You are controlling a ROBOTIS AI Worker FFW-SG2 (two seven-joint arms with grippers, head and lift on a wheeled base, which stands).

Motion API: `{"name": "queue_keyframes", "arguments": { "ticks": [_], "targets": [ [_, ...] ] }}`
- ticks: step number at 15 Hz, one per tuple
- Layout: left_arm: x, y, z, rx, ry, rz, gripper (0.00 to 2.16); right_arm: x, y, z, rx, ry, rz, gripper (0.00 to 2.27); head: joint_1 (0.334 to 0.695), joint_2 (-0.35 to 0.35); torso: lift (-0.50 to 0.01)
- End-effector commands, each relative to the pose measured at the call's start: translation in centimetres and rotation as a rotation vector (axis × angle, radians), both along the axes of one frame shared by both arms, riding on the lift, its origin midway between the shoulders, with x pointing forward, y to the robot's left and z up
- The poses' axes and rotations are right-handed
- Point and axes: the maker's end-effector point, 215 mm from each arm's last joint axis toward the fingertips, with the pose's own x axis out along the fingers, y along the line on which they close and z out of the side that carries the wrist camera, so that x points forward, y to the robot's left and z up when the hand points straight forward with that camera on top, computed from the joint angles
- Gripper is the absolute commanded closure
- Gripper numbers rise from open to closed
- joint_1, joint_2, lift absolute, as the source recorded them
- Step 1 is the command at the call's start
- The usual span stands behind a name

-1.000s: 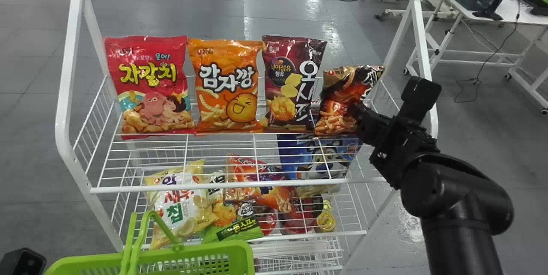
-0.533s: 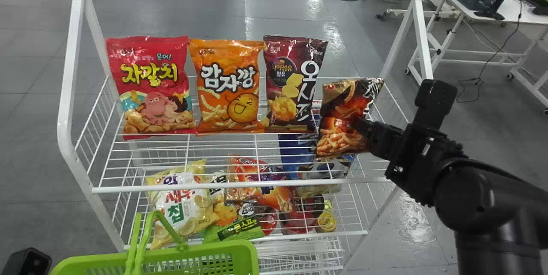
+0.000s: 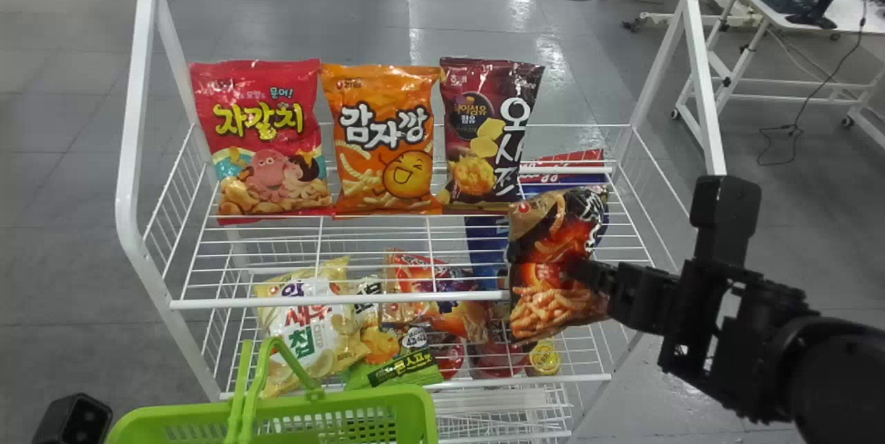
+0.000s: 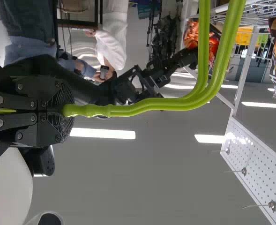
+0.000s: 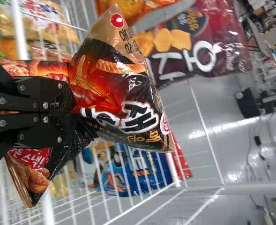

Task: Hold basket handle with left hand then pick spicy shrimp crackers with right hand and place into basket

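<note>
In the head view my right gripper (image 3: 588, 271) is shut on the spicy shrimp crackers (image 3: 553, 243), a black and orange bag held in front of the rack's upper shelf at its right end. The right wrist view has this gripper (image 5: 70, 105) pinching the bag (image 5: 109, 84) at its side edge. The green basket (image 3: 276, 416) is at the bottom left of the head view, its handle raised. In the left wrist view my left gripper (image 4: 67, 110) is shut on the green basket handle (image 4: 142, 107).
Red (image 3: 266, 133), orange (image 3: 384, 140) and maroon (image 3: 487, 133) snack bags stand along the upper shelf (image 3: 387, 302), left of the held bag. Several packets lie on the shelf below. White rack posts (image 3: 131, 119) rise at both sides.
The right gripper has drawn the crackers bag off the upper shelf, toward me and downward in the head view. A blue and red bag behind it has come into sight.
</note>
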Motion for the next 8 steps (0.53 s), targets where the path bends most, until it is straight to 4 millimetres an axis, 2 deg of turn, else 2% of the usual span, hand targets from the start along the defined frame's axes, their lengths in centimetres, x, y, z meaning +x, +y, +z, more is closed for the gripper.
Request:
{"name": "queue_keyframes", "arguments": {
  "ticks": [1,2,5,8],
  "targets": [
    [0.0,-0.1,-0.2,-0.01,-0.002,0.002,2.14,-3.7,2.0,-1.2,0.011,0.087,0.068,2.26,0.695,-0.089,-0.007],
    [0.1,-0.1,-0.2,-0.011,-0.005,0.004,2.14,-4.9,2.6,-0.9,0.002,0.106,0.094,2.25,0.695,-0.082,-0.007],
    [0.2,-0.5,-0.1,-0.019,-0.008,0.001,2.14,-8.7,5.8,-1.8,0.046,0.186,0.19,2.25,0.695,-0.043,-0.007],
    [0.3,-0.9,0.1,-0.023,-0.01,-0.007,2.14,-9.3,8.5,0.1,0.108,0.152,0.259,2.25,0.695,-0.003,-0.007]
  ]
}}
